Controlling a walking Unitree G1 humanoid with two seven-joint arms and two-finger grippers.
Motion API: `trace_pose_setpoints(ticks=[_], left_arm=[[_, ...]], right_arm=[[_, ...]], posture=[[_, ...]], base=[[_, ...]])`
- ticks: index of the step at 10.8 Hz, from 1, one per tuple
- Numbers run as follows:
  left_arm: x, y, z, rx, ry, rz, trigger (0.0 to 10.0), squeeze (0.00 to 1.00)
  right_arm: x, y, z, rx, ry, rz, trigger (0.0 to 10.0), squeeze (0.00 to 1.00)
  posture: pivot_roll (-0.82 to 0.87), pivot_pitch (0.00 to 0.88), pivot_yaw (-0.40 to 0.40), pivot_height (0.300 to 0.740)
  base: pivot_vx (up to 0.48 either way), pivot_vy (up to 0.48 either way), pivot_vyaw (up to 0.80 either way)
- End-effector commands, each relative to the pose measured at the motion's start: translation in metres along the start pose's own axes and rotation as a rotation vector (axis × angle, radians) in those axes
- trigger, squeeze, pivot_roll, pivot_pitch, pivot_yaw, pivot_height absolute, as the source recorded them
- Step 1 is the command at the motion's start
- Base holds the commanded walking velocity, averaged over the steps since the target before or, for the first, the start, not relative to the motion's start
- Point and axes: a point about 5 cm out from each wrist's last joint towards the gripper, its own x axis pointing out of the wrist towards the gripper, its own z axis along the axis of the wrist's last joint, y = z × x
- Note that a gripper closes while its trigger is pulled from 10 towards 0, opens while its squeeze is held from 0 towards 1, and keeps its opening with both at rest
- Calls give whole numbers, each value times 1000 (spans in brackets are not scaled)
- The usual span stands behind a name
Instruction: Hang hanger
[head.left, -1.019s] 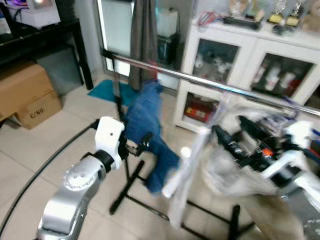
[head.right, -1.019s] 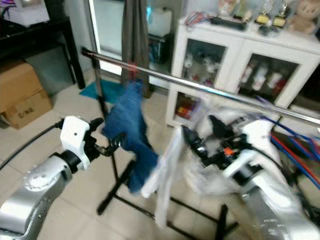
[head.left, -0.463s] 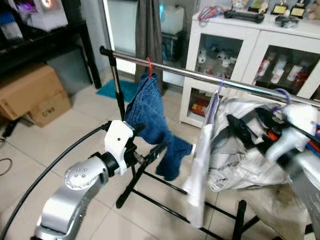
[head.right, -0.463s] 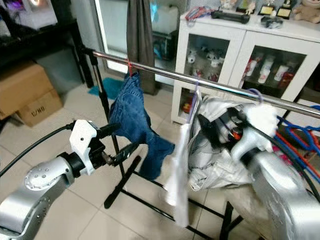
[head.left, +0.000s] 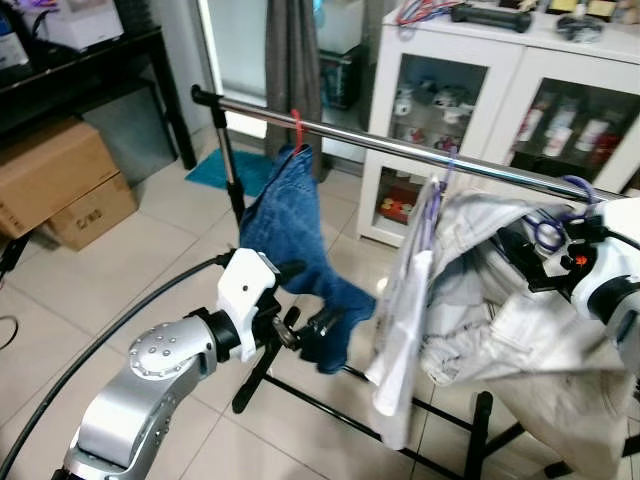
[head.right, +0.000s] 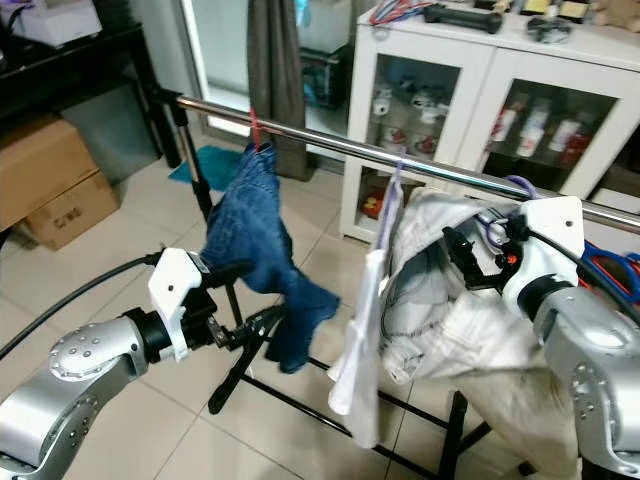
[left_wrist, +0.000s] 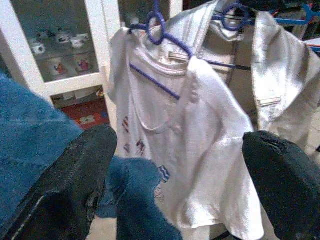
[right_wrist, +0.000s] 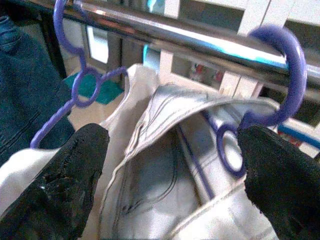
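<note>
Both grippers now open, purple hanger (right_wrist: 280, 75) hooked on rail (head.left: 420, 150)

1. Rail (head.left: 400, 148): polished metal, glossy, reflective.
2. Rack stand (head.left: 232, 190): matt black metal.
3. Purple hanger (right_wrist: 280, 90): smooth, slightly glossy plastic.
4. Jeans (head.left: 295, 240): blue denim cloth, matt, coarse weave.
5. White shirt (left_wrist: 190, 150): thin, soft, matt cloth.
6. Off-white garment (head.left: 520, 340): heavier matt cloth with visible seams.
7. Cabinet (head.left: 480, 60): white painted frame, smooth; glass doors, glossy.
8. Cardboard box (head.left: 60, 190): brown paperboard, matt.
9. Floor (head.left: 110, 290): smooth tiles, light sheen.
</note>
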Motion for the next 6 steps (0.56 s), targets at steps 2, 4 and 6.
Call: trace_pose_setpoints(ticks=[2, 4, 6], left_arm=[[2, -1, 4, 12, -4, -27, 10000, 690], [3, 0, 4, 14, -6, -28, 10000, 690], [5, 0, 4, 19, -11, -33, 10000, 690]], right_arm=[[-3, -5, 1, 11, 20, -6, 10000, 0], [3, -10, 2, 34, 10, -51, 10000, 0], [22, -13, 14, 116, -97, -83, 10000, 0]], posture=[[60, 0, 11, 740], [58, 0, 16, 740], [62, 0, 16, 740]], base=[[0, 0, 0], [0, 0, 0], [0, 0, 0]])
